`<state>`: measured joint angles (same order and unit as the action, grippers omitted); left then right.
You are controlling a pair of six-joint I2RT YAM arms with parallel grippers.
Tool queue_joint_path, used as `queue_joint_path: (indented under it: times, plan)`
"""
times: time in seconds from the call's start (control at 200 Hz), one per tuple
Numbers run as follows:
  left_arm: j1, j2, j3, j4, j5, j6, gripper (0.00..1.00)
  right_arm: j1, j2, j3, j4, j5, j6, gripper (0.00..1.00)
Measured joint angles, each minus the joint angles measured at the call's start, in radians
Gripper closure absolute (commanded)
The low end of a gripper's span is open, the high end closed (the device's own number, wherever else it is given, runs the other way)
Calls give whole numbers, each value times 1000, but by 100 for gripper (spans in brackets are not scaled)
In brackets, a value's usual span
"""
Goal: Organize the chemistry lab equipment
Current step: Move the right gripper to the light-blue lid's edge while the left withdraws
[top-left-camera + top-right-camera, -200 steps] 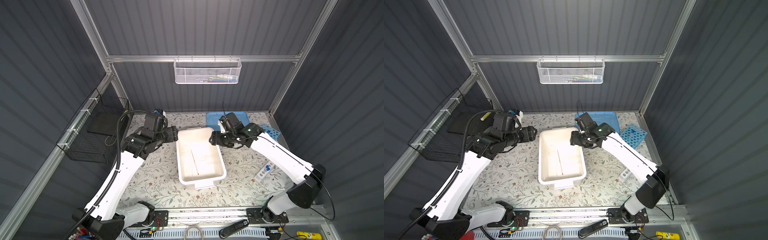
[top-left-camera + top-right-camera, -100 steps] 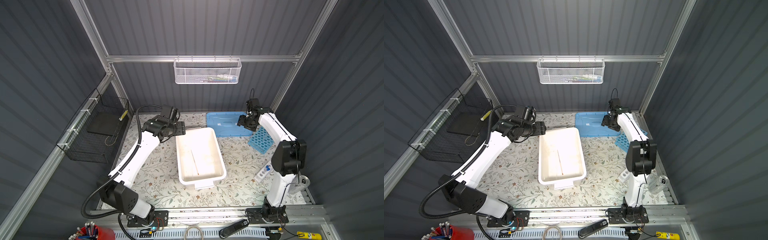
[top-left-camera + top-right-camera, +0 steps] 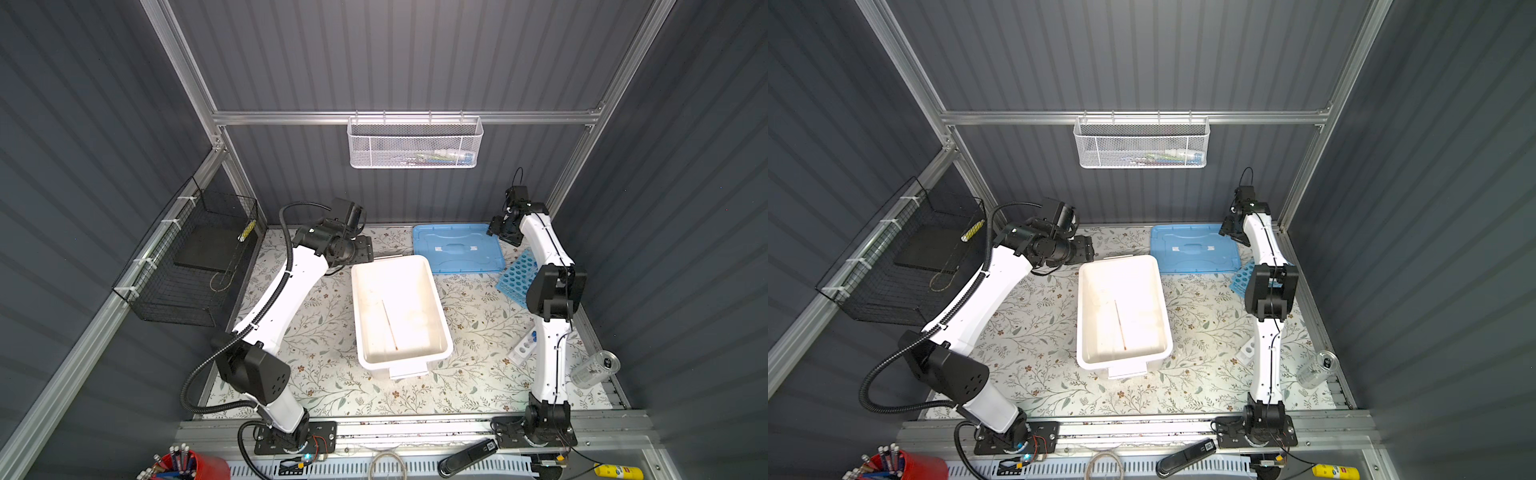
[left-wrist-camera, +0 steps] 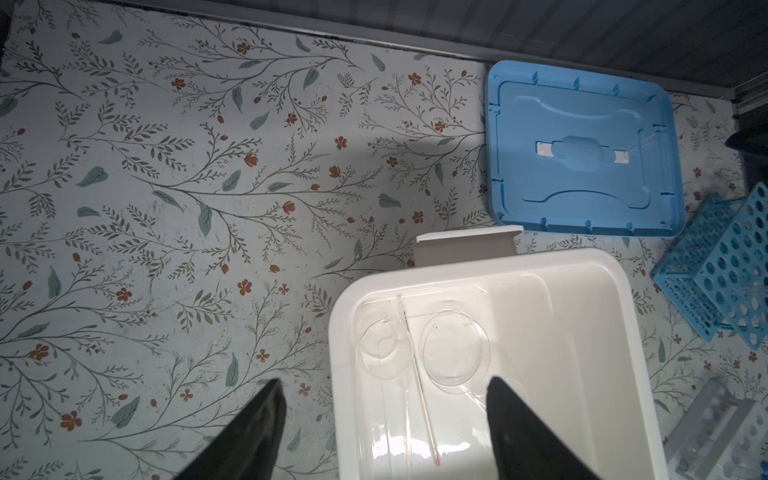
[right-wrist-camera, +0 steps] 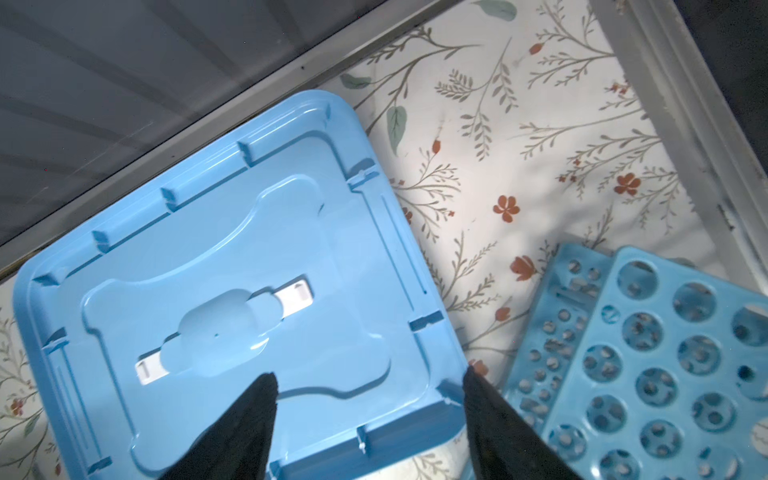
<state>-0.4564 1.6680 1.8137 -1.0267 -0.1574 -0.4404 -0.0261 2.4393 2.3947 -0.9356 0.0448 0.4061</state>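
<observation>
- Left hand of mine hangs with its fingers wide apart and nothing between them. One finger is over the flowered counter and the other over the far left corner of the white tub.
- In a top view, my left hand sits just beside the tub's far left corner, near the back wall.
- The white tub stands open in the middle of the counter.
- A thin glass rod lies flat on the tub's floor. It also shows in a top view as a slanted line.
- Two small clear dishes rest on the tub's floor, one on each side of the rod.
- The blue lid lies flat on the counter beyond the tub, off it and close to the back wall.
- My right hand is also spread open and empty. One finger is above the lid and the other is at its corner.
- From above, my right hand hangs over the lid's far right corner.
- The blue many-holed rack sits just beside the lid. It is tipped over rather than standing square, and my right arm partly hides it.
- The small white rack lies nearer the front, against my right arm. What it holds is too blurred to tell.
</observation>
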Motion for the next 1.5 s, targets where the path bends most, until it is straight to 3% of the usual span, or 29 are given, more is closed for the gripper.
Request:
queue_joint_path:
  times: [0.44,0.665,0.936,1.181,1.336,1.501]
  plan:
    - [0,16,-60,-23,19,-43,24,-8,62,-17,1,-27,-31,28]
    - [0,16,-117,-24,19,-87,24,-14,160,74,-25,-27,-32,28]
    - [0,16,-122,-24,19,-107,24,-35,218,113,-90,-113,-2,29]
    - [0,16,-122,-29,13,-115,24,-20,219,120,-114,-139,-6,39]
    - [0,16,-115,-31,6,-118,24,8,219,119,-130,-153,0,57]
    - [0,17,-108,-32,6,-118,24,23,219,113,-128,-162,-5,65]
